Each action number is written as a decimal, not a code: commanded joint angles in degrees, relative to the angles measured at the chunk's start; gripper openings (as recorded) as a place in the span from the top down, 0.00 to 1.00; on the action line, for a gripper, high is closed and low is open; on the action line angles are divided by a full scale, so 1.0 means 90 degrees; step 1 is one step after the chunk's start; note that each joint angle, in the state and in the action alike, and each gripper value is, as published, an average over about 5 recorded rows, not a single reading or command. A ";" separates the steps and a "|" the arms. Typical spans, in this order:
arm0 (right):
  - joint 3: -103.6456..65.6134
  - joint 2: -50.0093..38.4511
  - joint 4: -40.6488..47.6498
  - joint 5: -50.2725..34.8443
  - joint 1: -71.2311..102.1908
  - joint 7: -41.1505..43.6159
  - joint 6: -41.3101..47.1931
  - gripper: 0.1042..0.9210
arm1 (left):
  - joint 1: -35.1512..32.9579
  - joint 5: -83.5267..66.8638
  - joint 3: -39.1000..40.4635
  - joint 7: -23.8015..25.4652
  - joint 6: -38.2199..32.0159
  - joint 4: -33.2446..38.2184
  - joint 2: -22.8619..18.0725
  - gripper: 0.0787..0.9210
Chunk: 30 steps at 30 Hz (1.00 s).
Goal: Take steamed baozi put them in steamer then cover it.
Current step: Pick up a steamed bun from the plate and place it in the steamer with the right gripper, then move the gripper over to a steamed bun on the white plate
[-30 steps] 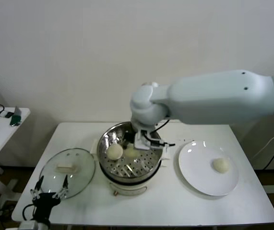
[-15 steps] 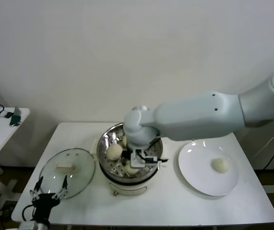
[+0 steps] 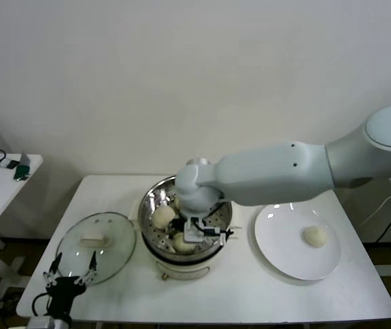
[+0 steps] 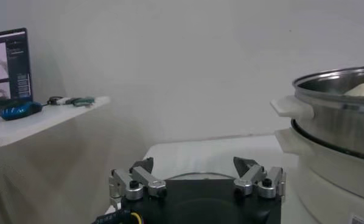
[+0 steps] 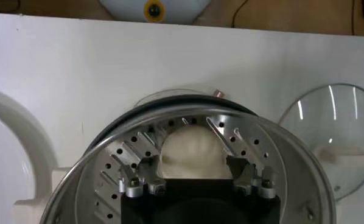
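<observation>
The steamer [image 3: 148,203], a steel basket on a cream pot base, stands mid-table. My right gripper [image 3: 196,234] is down inside it. In the right wrist view the gripper [image 5: 191,165] is open, with a baozi [image 5: 191,149] between its fingers on the perforated floor [image 5: 118,167]. In the head view that baozi [image 3: 181,241] lies by a second one [image 3: 163,216]. One more baozi [image 3: 315,236] lies on the white plate [image 3: 284,257]. The cover [image 3: 113,259], a glass lid, lies flat left of the steamer. My left gripper [image 3: 69,275] is parked, open and empty, at the front left corner.
The table's front edge [image 3: 216,317] runs close below the pot base. A side table [image 3: 3,188] with small items stands far left. The lid also shows in the right wrist view [image 5: 328,119]. The steamer wall fills the side of the left wrist view [image 4: 334,115].
My right arm has come down from above the steamer into the basket, bringing the baozi to the floor near the front. The left arm, lid and plate have not moved.
</observation>
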<state>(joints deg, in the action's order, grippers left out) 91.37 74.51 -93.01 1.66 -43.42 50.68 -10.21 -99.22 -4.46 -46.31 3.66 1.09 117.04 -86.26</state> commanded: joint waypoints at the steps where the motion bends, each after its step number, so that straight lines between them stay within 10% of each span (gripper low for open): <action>1: -0.0105 -0.0629 0.0222 -0.1367 -0.0657 0.0730 -0.0229 0.12 | 0.0010 0.0039 0.0015 0.0002 0.0007 -0.0006 -0.0011 0.12; 12: 0.1215 -0.2844 0.1445 -0.4585 -0.2038 0.1443 0.1273 0.12 | 0.0081 0.0027 0.0047 0.0025 0.0011 0.0006 0.0037 0.12; 30: 0.0662 -0.4735 0.2543 -0.1812 0.0741 0.0579 0.1779 0.12 | 0.0127 -0.0035 0.0085 0.0047 -0.0078 -0.0060 0.0070 0.12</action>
<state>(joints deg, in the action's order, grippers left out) 103.37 39.40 -77.72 -23.10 -49.77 57.86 3.07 -97.79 -4.77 -45.50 4.04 0.64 116.60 -85.55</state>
